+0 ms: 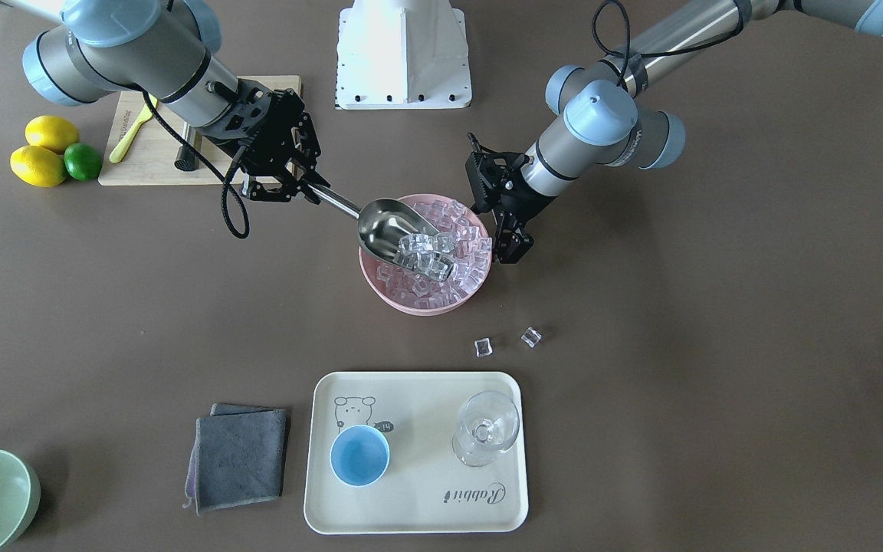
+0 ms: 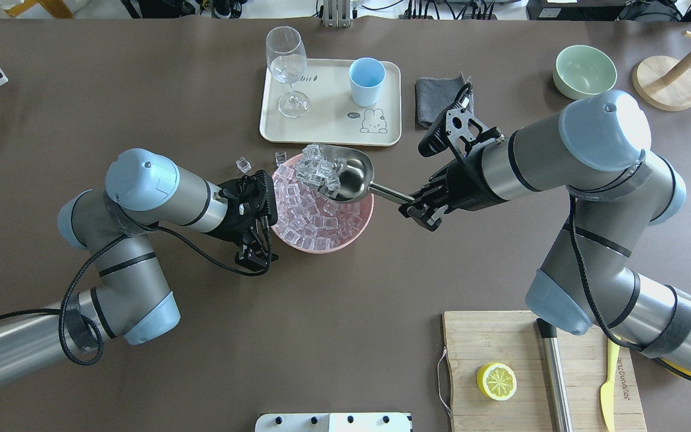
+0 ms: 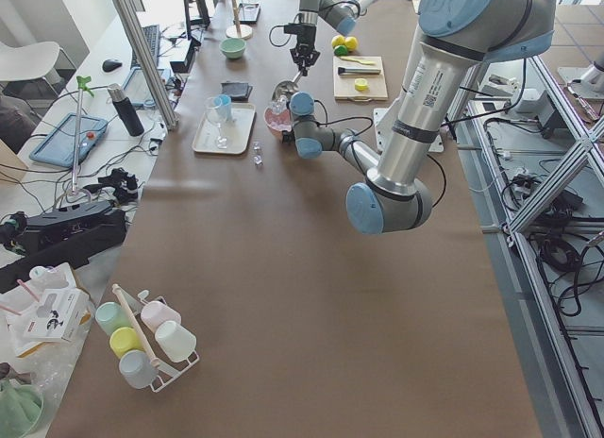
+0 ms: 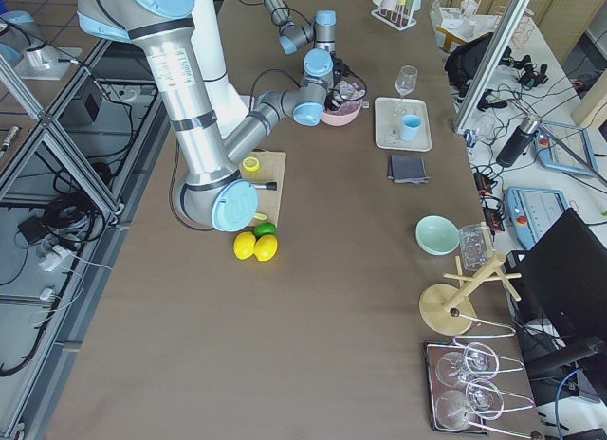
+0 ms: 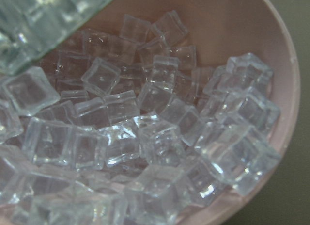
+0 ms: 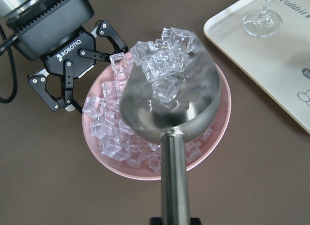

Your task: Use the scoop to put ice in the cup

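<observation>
The right gripper [image 1: 300, 192] clamps one shiny steel scoop [image 1: 392, 226] of clear ice cubes [image 1: 426, 254]; the left gripper [image 6: 101, 79] gapes empty. Two stray cubes [image 1: 484, 347] lie near one light-blue cup [image 1: 359, 455].

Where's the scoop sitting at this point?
In the overhead view the scoop is at centre, its handle in the right gripper, its trough loaded with ice and over the far side of the pink bowl, near the tray.
</observation>
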You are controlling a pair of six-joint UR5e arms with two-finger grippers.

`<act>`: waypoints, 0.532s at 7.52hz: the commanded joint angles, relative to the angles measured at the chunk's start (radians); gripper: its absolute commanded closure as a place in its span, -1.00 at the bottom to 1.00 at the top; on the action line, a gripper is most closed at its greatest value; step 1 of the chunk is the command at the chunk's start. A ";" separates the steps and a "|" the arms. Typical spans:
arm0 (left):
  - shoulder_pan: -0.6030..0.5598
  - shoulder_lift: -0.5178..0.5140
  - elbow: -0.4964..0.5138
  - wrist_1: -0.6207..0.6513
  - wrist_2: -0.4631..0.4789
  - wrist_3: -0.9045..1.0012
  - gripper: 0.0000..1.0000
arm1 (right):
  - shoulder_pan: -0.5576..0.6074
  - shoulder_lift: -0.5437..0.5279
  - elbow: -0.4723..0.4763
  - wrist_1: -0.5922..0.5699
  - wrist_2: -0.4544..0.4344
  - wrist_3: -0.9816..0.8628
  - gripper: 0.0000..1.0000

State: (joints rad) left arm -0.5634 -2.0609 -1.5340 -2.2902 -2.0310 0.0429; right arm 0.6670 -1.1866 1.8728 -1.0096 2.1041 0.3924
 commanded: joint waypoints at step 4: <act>0.000 -0.010 0.000 0.000 0.000 -0.032 -0.99 | 0.115 -0.021 -0.039 0.065 -0.004 0.202 1.00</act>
State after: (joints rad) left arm -0.5624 -2.0731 -1.5343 -2.2903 -2.0310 0.0112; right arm 0.7272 -1.1947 1.8641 -0.9473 2.1006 0.5419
